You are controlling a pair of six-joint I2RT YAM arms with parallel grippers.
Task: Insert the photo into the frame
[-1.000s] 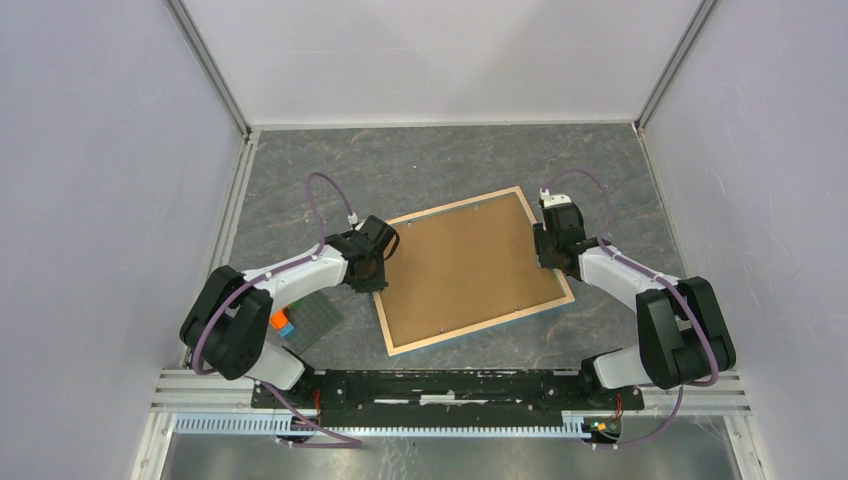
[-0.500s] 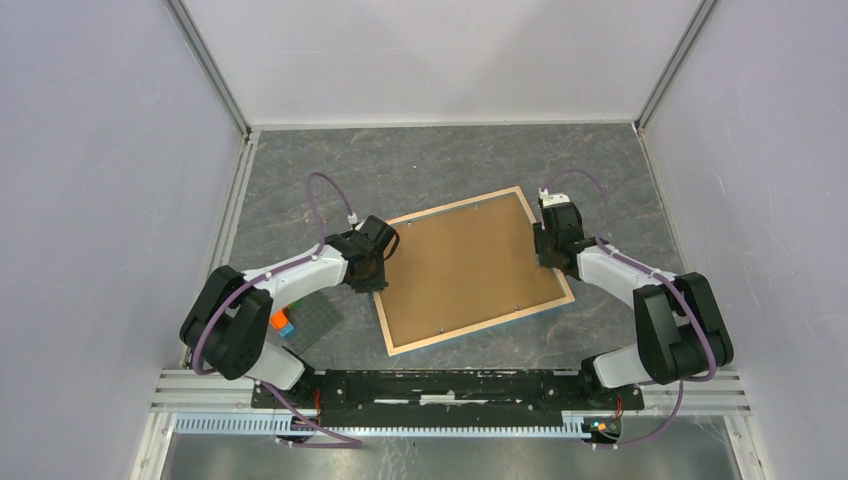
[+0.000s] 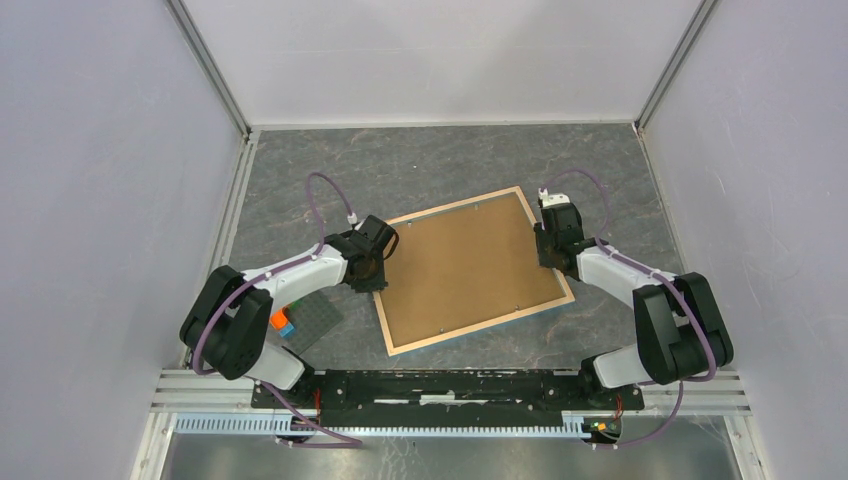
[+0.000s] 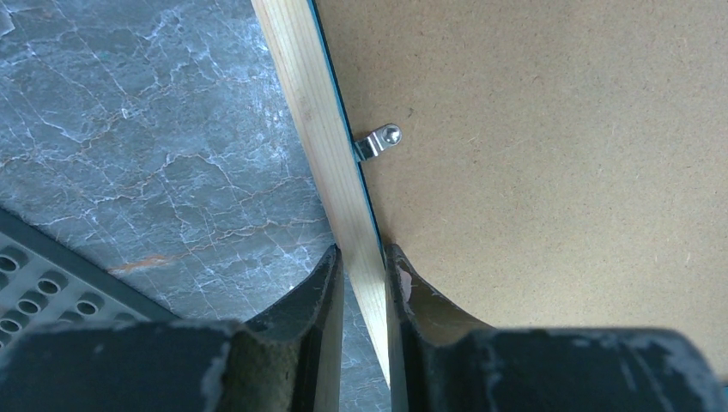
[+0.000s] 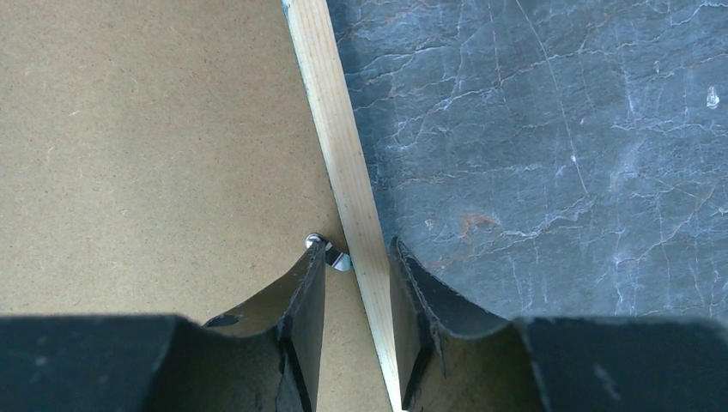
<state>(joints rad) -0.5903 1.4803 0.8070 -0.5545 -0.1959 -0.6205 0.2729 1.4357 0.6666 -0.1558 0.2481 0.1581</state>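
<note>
The frame (image 3: 480, 333) lies face down on the grey table, its light wood back up. The brown backing board (image 3: 470, 265) fills it. The photo is hidden. My left gripper (image 3: 378, 270) is shut on the frame's left rail (image 4: 318, 120); in the left wrist view the gripper (image 4: 364, 266) has both fingers touching the wood, just below a metal clip (image 4: 378, 142). My right gripper (image 3: 548, 250) straddles the right rail (image 5: 330, 112). In the right wrist view the gripper (image 5: 356, 257) is open, with a gap between the inner finger and the rail, beside a clip (image 5: 335, 256).
A dark grey studded plate (image 3: 312, 318) with an orange brick (image 3: 277, 319) and a blue one lies left of the frame, near my left arm; its corner shows in the left wrist view (image 4: 43, 275). Pale walls enclose the table on three sides.
My right arm has shifted very slightly. The frame, the backing board and my left arm have not visibly moved.
</note>
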